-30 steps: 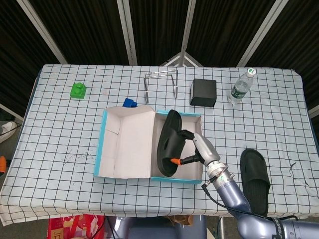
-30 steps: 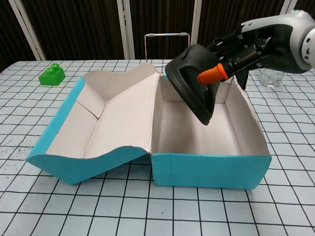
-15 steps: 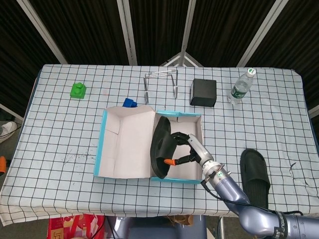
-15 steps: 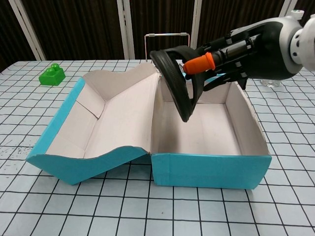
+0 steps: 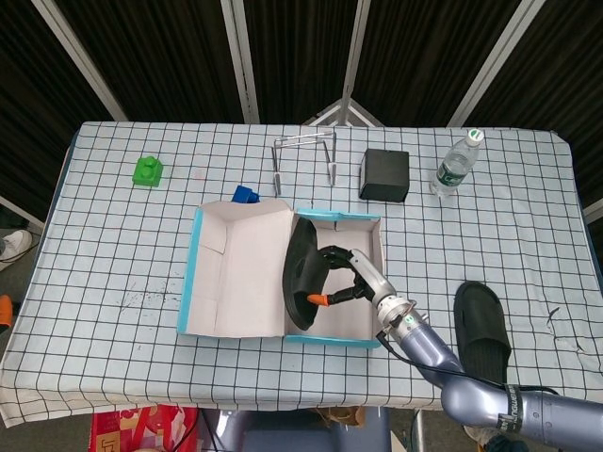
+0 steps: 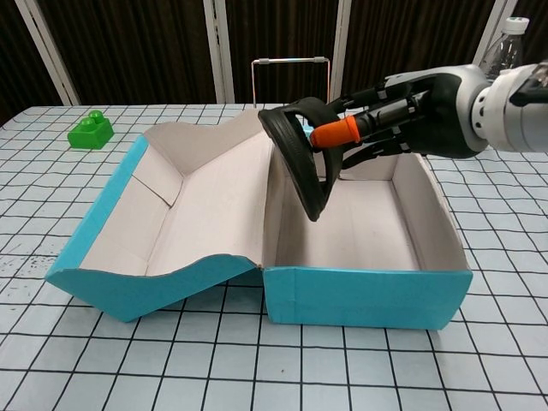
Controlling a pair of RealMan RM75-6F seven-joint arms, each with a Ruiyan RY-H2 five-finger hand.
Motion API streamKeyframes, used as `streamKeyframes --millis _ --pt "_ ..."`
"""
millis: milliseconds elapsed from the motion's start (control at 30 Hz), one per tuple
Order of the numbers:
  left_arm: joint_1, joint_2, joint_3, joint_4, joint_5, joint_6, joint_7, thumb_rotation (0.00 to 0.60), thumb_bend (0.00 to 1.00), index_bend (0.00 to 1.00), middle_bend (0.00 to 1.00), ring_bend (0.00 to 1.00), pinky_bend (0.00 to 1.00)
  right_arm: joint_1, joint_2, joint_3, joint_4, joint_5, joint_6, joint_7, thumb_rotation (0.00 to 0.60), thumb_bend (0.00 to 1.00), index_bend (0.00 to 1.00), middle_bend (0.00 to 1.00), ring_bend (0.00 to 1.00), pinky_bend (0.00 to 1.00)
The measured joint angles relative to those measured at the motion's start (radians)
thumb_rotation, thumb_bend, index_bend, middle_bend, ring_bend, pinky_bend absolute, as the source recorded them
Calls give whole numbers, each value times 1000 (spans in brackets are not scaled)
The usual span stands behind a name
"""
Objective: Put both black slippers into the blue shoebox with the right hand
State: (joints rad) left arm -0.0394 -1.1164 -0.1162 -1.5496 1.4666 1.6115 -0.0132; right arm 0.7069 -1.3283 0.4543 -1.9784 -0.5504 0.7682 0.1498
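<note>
- One black slipper (image 6: 295, 158) is now held in the air above the blue shoebox (image 6: 360, 295), lower and closer to the lid side than a second ago.
- The right hand (image 5: 350, 282) is reaching over the box and gripping this slipper by its strap.
- The second slipper (image 5: 481, 331) is lying on the table (image 5: 113, 245), right of the box.
- The left hand is just showing at the left edge of the head view.

- Even, bright overhead light falls on the white black-gridded tablecloth (image 5: 113, 245), with only faint, soft shadows
- The dark slatted backdrop (image 5: 292, 56) stays dim
- No glare shows
- Both views are sharp; in the chest view the clear plastic bottle (image 6: 505, 53) at the far edge looks slightly soft
</note>
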Motion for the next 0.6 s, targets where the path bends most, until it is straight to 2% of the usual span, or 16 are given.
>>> streamKeyframes --millis 300,600 --pt "-2 -2 0 -1 -1 -3 8 600 706 139 6 0 22 6 -53 -42 90 -63 -2 45 600 385 633 440 288 201" --pt "-2 -2 2 -2 0 -3 10 600 706 139 6 0 22 25 -74 -70 114 -70 5 50 600 385 634 440 288 201"
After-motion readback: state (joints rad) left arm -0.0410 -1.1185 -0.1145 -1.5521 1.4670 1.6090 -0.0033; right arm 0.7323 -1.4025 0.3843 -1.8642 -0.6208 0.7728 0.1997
